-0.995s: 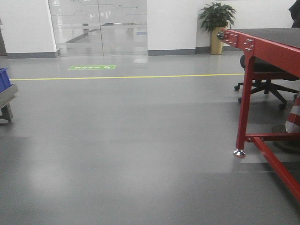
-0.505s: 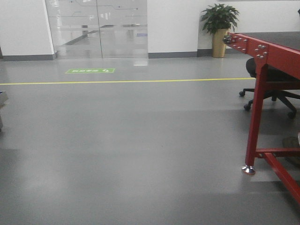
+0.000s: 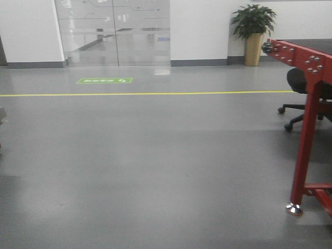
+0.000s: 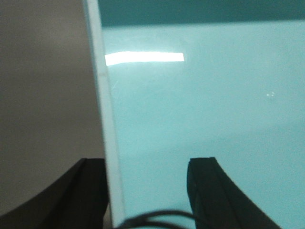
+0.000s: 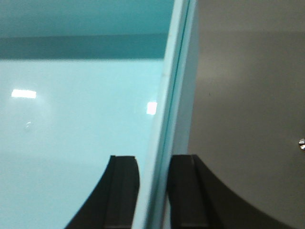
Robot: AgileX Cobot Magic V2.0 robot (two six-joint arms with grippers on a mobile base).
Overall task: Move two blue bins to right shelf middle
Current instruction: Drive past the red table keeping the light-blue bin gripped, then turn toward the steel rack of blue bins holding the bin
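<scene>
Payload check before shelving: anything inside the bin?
Both wrist views show bare bin floor with light glare, no contents. Fingers of the left gripper and right gripper cover a near strip; the rest is out of frame.

Industrial hall: floor line [image 3: 155,94], red workbench [image 3: 304,150]

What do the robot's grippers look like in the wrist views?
Both the left gripper and right gripper have two black fingers with flat inner faces and outward-curving outer edges. A thin dark cable loops across the bottom of the left wrist view.
</scene>
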